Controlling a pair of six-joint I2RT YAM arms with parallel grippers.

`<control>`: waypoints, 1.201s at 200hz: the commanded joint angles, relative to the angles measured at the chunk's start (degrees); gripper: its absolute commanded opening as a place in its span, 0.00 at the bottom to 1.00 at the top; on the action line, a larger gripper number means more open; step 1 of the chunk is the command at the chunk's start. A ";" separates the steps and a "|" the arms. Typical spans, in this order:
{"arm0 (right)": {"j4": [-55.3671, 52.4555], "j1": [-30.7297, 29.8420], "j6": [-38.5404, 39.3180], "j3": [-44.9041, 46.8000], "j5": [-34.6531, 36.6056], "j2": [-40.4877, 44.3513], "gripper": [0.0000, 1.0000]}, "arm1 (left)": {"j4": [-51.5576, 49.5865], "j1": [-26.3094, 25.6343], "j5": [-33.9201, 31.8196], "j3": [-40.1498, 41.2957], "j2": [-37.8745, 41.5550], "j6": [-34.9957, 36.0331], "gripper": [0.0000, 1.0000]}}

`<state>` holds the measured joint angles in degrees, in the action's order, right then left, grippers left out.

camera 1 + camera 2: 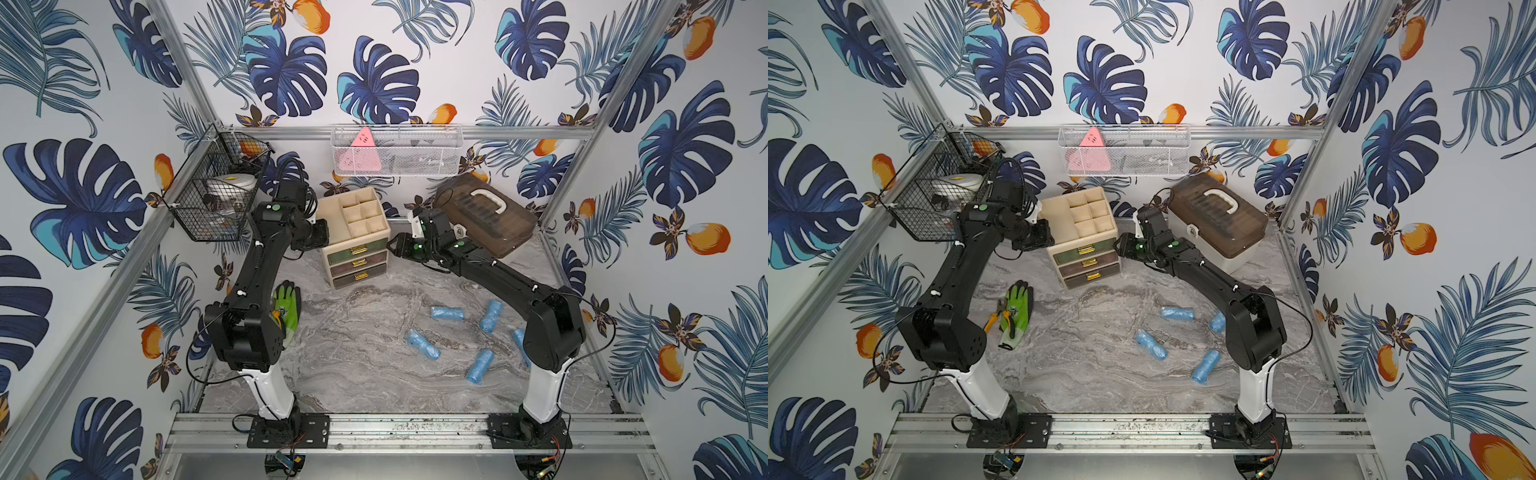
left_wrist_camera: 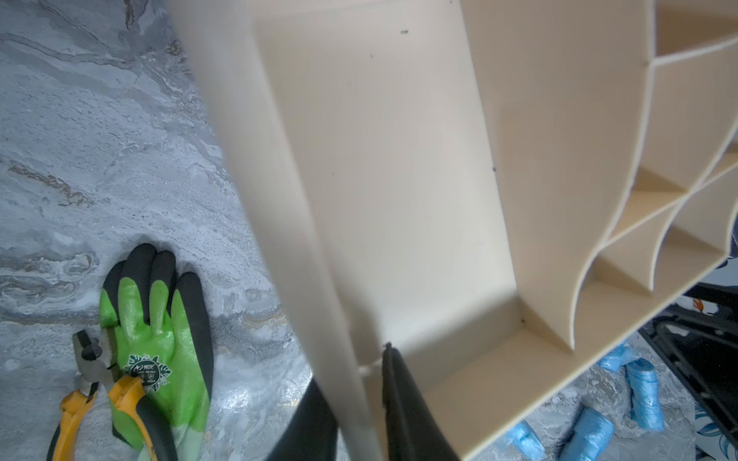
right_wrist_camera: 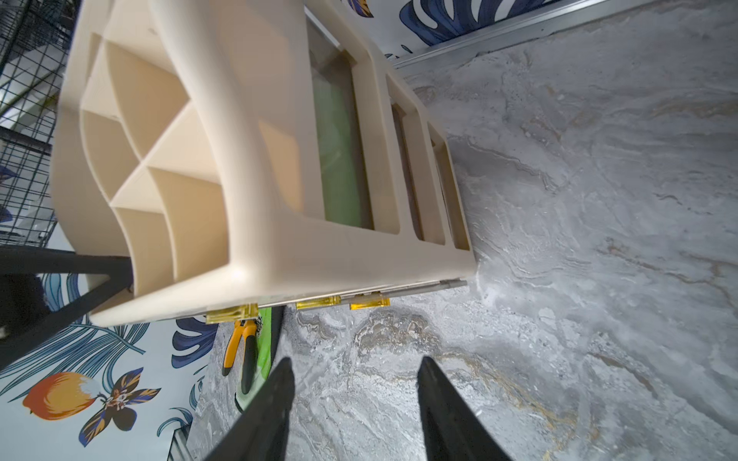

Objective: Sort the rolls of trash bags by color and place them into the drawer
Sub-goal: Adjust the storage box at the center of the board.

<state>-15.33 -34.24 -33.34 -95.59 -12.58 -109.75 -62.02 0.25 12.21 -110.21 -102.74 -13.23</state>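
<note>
Left end effector (image 2: 359,375) clamps the drawer unit's (image 1: 353,232) side wall. Right end effector (image 3: 356,361) stands open and empty beside it. Blue rolls (image 1: 446,313), variously angled, lie toward the worktop's (image 1: 353,353) front-right corner, nearer the right arm.

One blue roll (image 1: 519,341) half behind the right arm (image 1: 550,328)

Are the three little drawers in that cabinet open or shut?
Shut. In both top views all three drawers sit flush in the cabinet front, gold handles lined up, none pulled out.
</note>
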 commanded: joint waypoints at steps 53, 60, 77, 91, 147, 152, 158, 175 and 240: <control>-2.44 0.05 1.90 -2.32 -1.26 0.97 0.51 | -4.99 -0.04 6.36 -1.00 0.94 1.48 0.22; -2.16 0.07 1.80 -1.71 -1.30 1.65 0.52 | -5.05 -0.01 6.87 -0.65 1.47 1.23 0.22; -2.03 0.05 1.72 -0.65 -1.40 3.19 0.51 | -5.06 0.01 8.10 0.58 3.24 0.63 0.23; -2.31 -0.02 1.73 0.04 -1.56 4.40 0.51 | -5.04 0.01 9.36 1.97 4.67 -0.01 0.25; -2.03 -0.11 1.26 3.20 -2.92 8.13 0.51 | -4.92 0.01 12.51 7.35 9.42 -2.12 0.33; -2.18 -0.07 1.28 3.28 -3.14 8.15 0.51 | -4.64 0.01 12.57 8.28 10.26 -2.31 0.36; -2.28 -0.12 1.27 3.37 -3.45 8.15 0.51 | -4.16 0.01 12.66 9.65 11.33 -2.65 0.42; -2.03 -0.12 1.07 4.00 -3.77 8.15 0.51 | -3.08 0.01 12.41 12.51 14.02 -3.28 0.57; -3.28 -0.10 1.97 0.82 -4.51 4.41 0.49 | -3.32 0.01 6.12 13.98 21.80 -3.58 0.83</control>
<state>-17.78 -34.33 -32.29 -92.60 -16.45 -103.35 -65.67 0.25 22.26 -95.13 -83.11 -16.71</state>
